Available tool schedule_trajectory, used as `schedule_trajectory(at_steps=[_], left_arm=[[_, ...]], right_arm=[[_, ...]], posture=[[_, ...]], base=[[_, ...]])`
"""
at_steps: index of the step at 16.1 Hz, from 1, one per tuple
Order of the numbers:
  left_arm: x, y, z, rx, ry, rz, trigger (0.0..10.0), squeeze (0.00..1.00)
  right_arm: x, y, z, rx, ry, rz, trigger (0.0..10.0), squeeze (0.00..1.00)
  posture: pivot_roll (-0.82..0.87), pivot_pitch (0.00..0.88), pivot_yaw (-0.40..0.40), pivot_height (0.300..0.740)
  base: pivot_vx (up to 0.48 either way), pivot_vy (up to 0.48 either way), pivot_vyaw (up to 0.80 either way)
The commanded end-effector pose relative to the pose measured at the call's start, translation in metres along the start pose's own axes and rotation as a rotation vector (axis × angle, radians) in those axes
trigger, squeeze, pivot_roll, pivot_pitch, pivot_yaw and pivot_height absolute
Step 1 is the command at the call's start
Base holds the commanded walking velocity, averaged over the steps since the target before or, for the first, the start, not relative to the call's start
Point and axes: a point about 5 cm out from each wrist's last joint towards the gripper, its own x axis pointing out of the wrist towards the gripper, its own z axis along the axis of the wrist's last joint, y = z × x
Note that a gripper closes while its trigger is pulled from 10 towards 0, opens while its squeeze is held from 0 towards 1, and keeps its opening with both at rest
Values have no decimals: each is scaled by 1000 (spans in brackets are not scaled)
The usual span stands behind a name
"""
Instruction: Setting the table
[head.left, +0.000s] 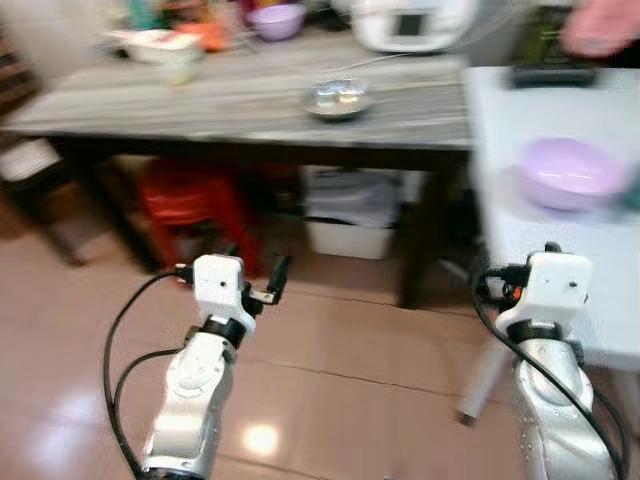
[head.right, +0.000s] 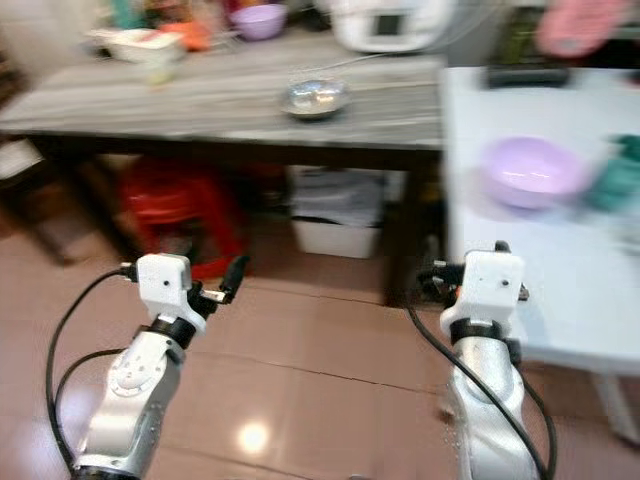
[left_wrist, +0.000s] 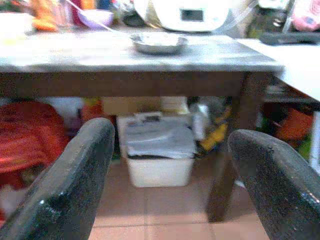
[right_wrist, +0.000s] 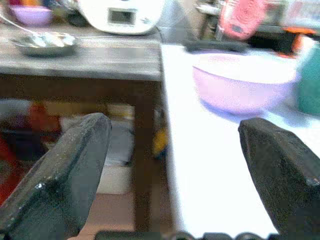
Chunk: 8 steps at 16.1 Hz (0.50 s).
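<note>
Reddish floor tiles (head.left: 340, 360) fill the lower head view, with a grey-topped wooden table (head.left: 250, 105) across the top carrying a metal bowl (head.left: 338, 98), and a white table (head.left: 600, 240) at right holding a lilac bowl (head.left: 568, 172). Seen from the left wrist, the left gripper (left_wrist: 170, 165) is spread wide and empty, the metal bowl at upper centre. Seen from the right wrist, the right gripper (right_wrist: 182, 175) is equally wide and empty, the lilac bowl at upper right beside a teal object (right_wrist: 310, 80).
</note>
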Motion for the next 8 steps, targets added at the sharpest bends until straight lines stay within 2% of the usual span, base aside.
schedule_trajectory(at_steps=[1, 8], left_arm=[[1, 2, 2, -1, -6, 5, 10000, 0], [4, 2, 4, -3, -11, 4, 10000, 0]], right_arm=[[0, 2, 1, 4, -7, 7, 10000, 0], [2, 3, 2, 10, -15, 4, 10000, 0]], posture=[[-139, 99, 90, 740], [-140, 105, 97, 740]], base=[[0, -292, 0], [0, -290, 0]])
